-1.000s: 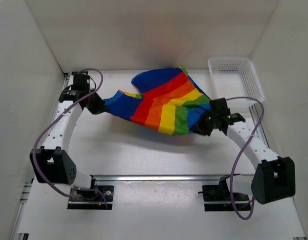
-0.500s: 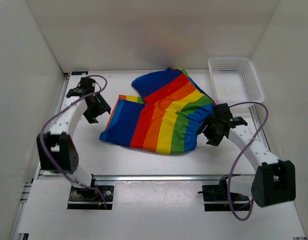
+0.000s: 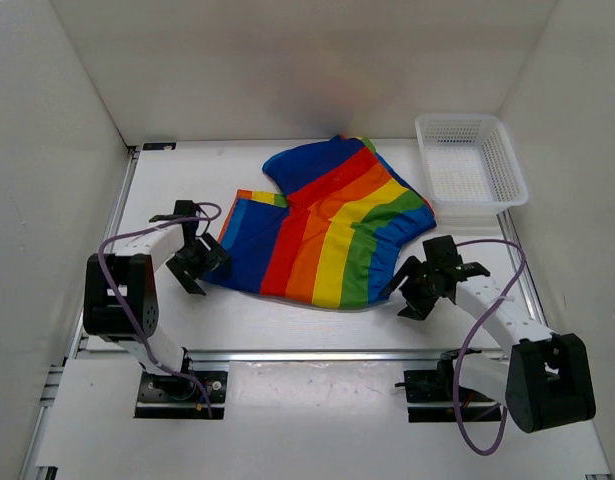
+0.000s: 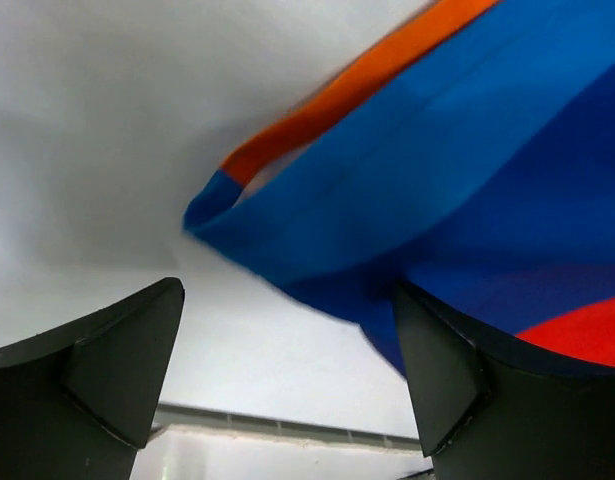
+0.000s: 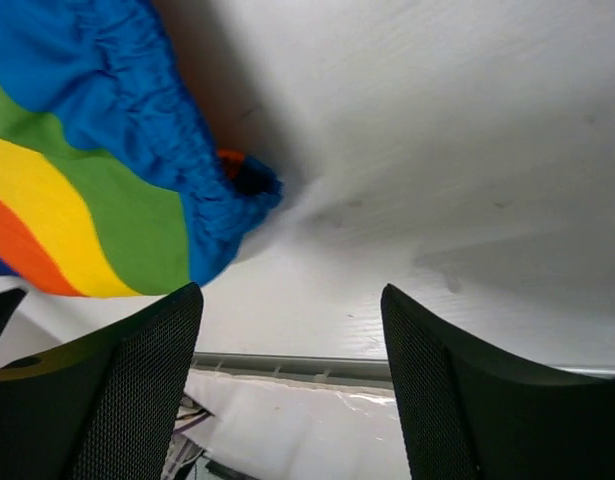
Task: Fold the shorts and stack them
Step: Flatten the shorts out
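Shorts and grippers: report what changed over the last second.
Both let go: the left gripper and right gripper, which held the shorts stretched off the table, opened and drew back toward their bases. The shorts dropped and now lie flat. The white mesh basket stayed put.

Rainbow-striped shorts point(image 3: 322, 225), white mesh basket point(image 3: 471, 165)
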You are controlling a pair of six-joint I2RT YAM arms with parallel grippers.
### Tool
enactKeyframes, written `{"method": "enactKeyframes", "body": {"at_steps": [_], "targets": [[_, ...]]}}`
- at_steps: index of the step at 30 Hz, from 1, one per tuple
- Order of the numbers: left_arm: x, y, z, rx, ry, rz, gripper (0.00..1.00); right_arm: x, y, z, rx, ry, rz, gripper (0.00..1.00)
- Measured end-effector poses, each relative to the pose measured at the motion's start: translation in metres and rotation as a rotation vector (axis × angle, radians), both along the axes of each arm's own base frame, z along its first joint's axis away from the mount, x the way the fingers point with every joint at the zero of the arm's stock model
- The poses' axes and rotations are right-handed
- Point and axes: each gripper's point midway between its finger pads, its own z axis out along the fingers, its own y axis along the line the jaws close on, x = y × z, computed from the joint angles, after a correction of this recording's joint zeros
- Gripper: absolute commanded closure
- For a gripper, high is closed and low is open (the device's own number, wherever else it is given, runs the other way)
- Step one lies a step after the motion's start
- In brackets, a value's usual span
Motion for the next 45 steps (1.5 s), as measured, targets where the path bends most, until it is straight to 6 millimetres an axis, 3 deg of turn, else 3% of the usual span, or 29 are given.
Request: {"method": "enactKeyframes", "body": {"at_steps": [2,5,6,7,8,9,12,13,14,17,20,25,29,34,36,38,40,42,45], "targets": [[0.005,-0.002,-0.005,-0.003,-0.004,-0.001,0.13,0.005,0.006,0.0,0.036,-0.011,-0.005,0.27],[0.017,-0.004,-0.009,-0.003,-0.01,0.0,0.41,0.015,0.016,-0.004,0.086,-0.021,-0.015,0.33],[0.023,-0.004,-0.01,-0.004,-0.015,-0.001,0.51,0.017,0.018,-0.006,0.096,-0.015,-0.019,0.36],[0.029,-0.005,-0.011,-0.004,-0.018,0.002,0.73,0.019,0.019,-0.009,0.101,-0.012,-0.022,0.4],[0.034,-0.005,-0.012,-0.004,-0.021,0.002,0.85,0.021,0.02,-0.012,0.102,-0.007,-0.026,0.43],[0.038,-0.006,-0.013,-0.004,-0.026,0.001,0.9,0.023,0.02,-0.016,0.098,-0.001,-0.03,0.47],[0.045,-0.008,-0.014,-0.005,-0.036,-0.01,0.9,0.029,0.023,-0.024,0.067,0.014,-0.019,0.76],[0.047,-0.008,-0.012,-0.006,-0.041,-0.012,0.9,0.033,0.025,-0.024,0.053,0.014,-0.014,0.92],[0.049,-0.009,-0.011,-0.006,-0.048,-0.012,0.9,0.04,0.027,-0.024,0.041,0.008,-0.004,1.0],[0.06,-0.01,-0.001,-0.009,-0.084,-0.014,0.9,0.069,0.029,-0.014,0.006,-0.034,0.004,1.0],[0.077,-0.012,0.022,-0.017,-0.151,-0.014,0.9,0.099,0.028,0.011,-0.036,-0.115,0.019,1.0],[0.118,-0.011,0.103,-0.033,-0.355,-0.007,0.9,0.149,0.03,0.078,-0.085,-0.309,0.065,1.0],[0.134,-0.001,0.18,-0.042,-0.537,0.02,0.9,0.167,0.029,0.127,-0.12,-0.426,0.122,1.0],[0.126,0.004,0.273,-0.064,-0.739,0.026,0.9,0.168,0.034,0.174,-0.123,-0.526,0.198,1.0],[0.115,0.002,0.291,-0.071,-0.784,0.017,0.9,0.161,0.033,0.185,-0.126,-0.553,0.222,1.0],[0.102,0.002,0.296,-0.072,-0.792,0.008,0.9,0.15,0.032,0.192,-0.121,-0.56,0.252,1.0],[0.089,0.003,0.283,-0.062,-0.766,0.005,0.9,0.137,0.032,0.192,-0.115,-0.545,0.288,1.0],[0.074,0.006,0.251,-0.047,-0.69,0.01,0.9,0.125,0.031,0.181,-0.111,-0.502,0.319,0.99],[0.056,0.007,0.185,-0.042,-0.511,0.011,0.7,0.105,0.027,0.142,-0.11,-0.37,0.351,0.7]]}}
